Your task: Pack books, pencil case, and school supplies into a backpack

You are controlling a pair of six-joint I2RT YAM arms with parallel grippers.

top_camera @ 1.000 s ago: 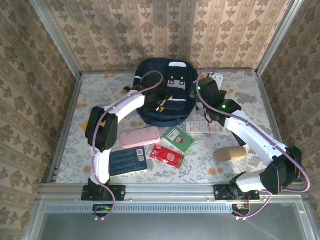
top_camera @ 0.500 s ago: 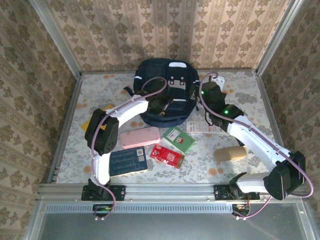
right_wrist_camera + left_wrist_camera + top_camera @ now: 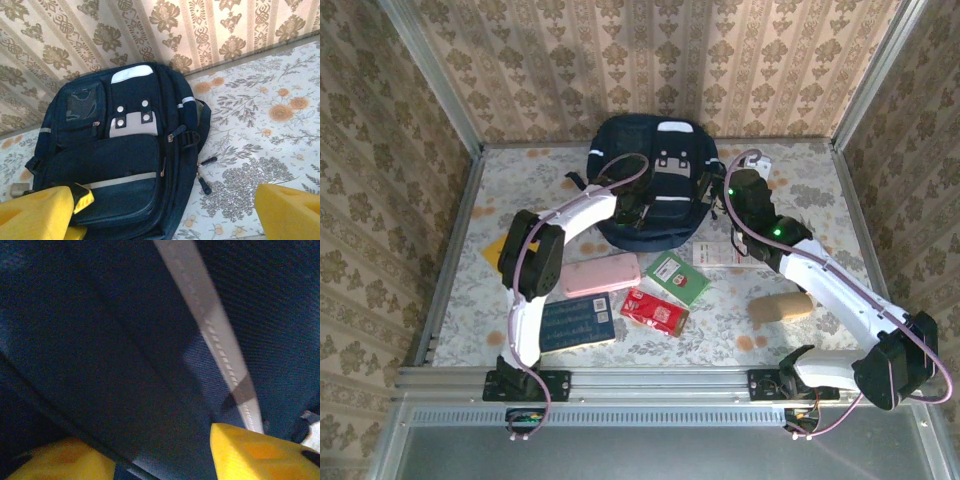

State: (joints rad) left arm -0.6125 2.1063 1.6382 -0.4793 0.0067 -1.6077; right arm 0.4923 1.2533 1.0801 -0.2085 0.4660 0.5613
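The backpack [image 3: 665,140] lies flat at the far middle of the tabletop [image 3: 520,175]. The left gripper [image 3: 636,206] sits low on its navy front, jaws partway apart; whether they pinch fabric, I cannot tell. The right gripper [image 3: 740,185] hovers just beside the bag, jaws wide and holding nothing. The pencil case [image 3: 600,273] lies nearer the arms.

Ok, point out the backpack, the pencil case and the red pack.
backpack [image 3: 120,165], right wrist view, on its front pocket.
pencil case [image 3: 600,274], top view, middle of the pink pouch.
red pack [image 3: 655,312], top view, centre of its shiny face.
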